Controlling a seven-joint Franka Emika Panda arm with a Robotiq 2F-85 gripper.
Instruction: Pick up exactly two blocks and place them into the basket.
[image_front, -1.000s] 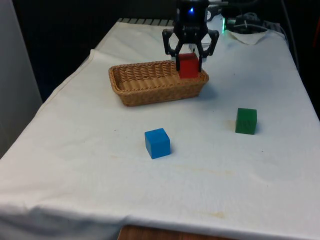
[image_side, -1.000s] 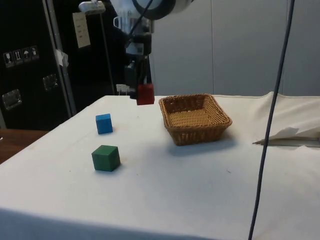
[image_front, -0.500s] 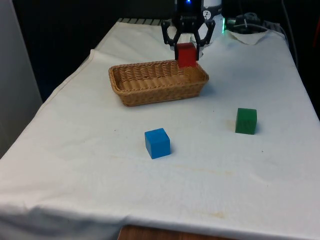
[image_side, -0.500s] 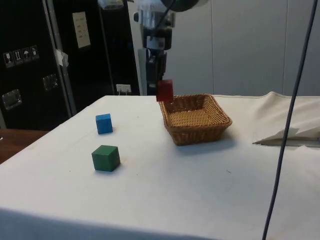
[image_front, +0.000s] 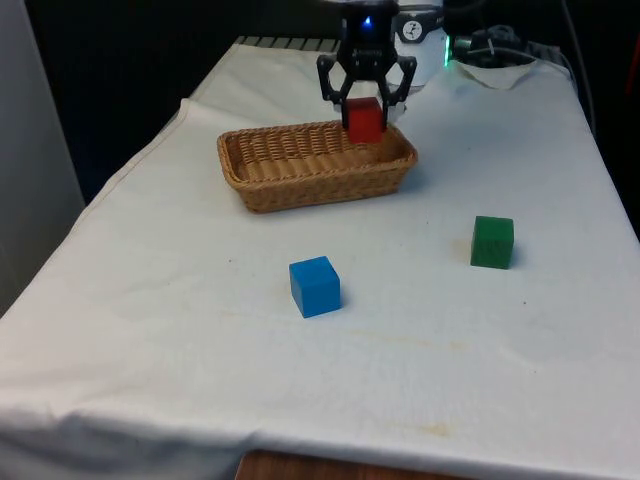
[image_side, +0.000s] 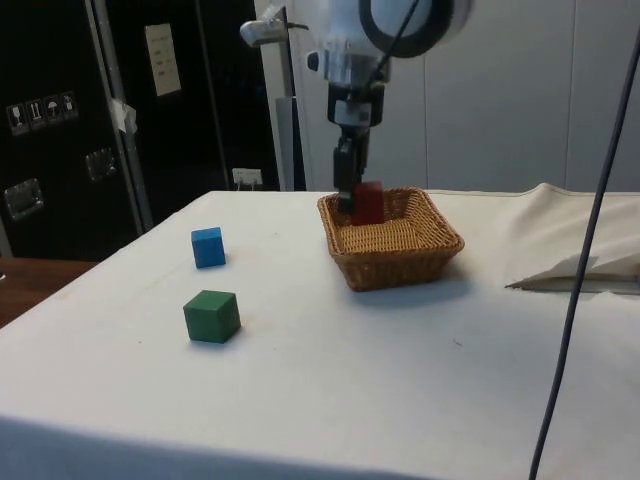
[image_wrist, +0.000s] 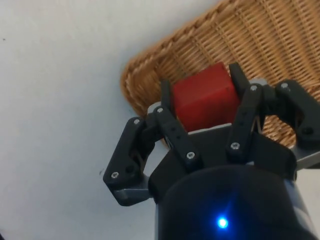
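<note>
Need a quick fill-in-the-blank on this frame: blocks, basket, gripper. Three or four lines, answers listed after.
1. The gripper holds the ____ block above one end of the wicker basket.
2. The block lying on the cloth nearest the front view's right is ____.
3. The number of blocks lying on the white cloth is ____.
4. The blue block lies ____ the basket.

Missing words: red; green; two; outside

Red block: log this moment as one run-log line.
gripper: shut on red block | position: above basket, near corner | blue block, green block: on table | in basket: none visible
</note>
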